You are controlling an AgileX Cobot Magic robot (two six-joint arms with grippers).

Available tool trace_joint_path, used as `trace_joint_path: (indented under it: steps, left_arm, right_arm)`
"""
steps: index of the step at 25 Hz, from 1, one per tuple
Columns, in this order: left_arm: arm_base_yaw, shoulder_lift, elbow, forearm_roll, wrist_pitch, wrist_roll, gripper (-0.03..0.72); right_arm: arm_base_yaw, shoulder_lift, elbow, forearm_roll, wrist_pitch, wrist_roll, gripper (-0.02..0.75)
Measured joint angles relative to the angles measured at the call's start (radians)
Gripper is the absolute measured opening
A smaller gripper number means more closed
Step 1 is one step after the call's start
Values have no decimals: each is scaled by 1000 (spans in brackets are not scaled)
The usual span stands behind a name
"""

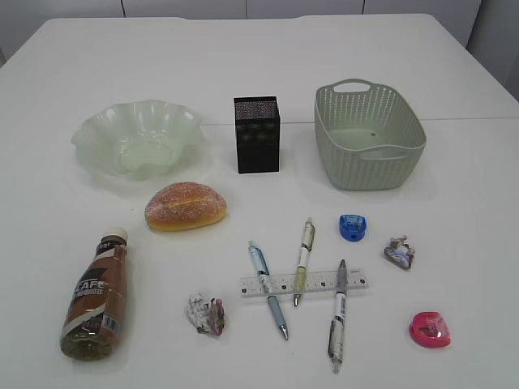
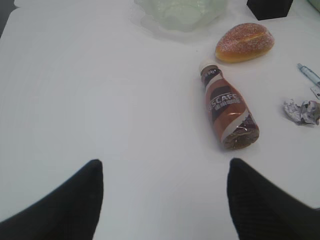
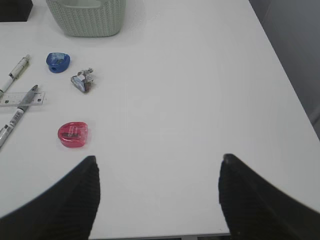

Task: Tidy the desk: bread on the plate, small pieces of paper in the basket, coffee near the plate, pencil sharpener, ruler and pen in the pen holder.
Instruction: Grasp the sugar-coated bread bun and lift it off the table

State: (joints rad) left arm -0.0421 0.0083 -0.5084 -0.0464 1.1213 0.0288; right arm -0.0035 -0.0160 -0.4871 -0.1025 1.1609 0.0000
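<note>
coffee (image 2: 227, 106) lying flat, bread (image 2: 244, 42) beyond

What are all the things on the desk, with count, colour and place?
plate: 1, pale green, back left
pen holder: 1, black, back centre
basket: 1, pale green, back right
bread: 1, golden brown, in front of plate
coffee: 1, brown, lying front left
paper wads: 2, whitish, front centre and right
ruler: 1, clear, under the pens
pens: 3, pale, front centre
sharpeners: 2, blue and pink, right
left gripper: open, empty
right gripper: open, empty
</note>
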Motion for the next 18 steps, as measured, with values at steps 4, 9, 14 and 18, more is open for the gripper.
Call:
trace_joint_path:
  steps: [4,9,14,18]
  left_arm:
    - [0,0,0,0,0,0,559]
    - [0,0,0,0,0,0,559]
    - [0,0,0,0,0,0,559]
    - [0,0,0,0,0,0,560]
  right_arm:
    - [0,0,0,0,0,0,574]
    - [0,0,0,0,0,0,574]
    - [0,0,0,0,0,0,574]
    - [0,0,0,0,0,0,574]
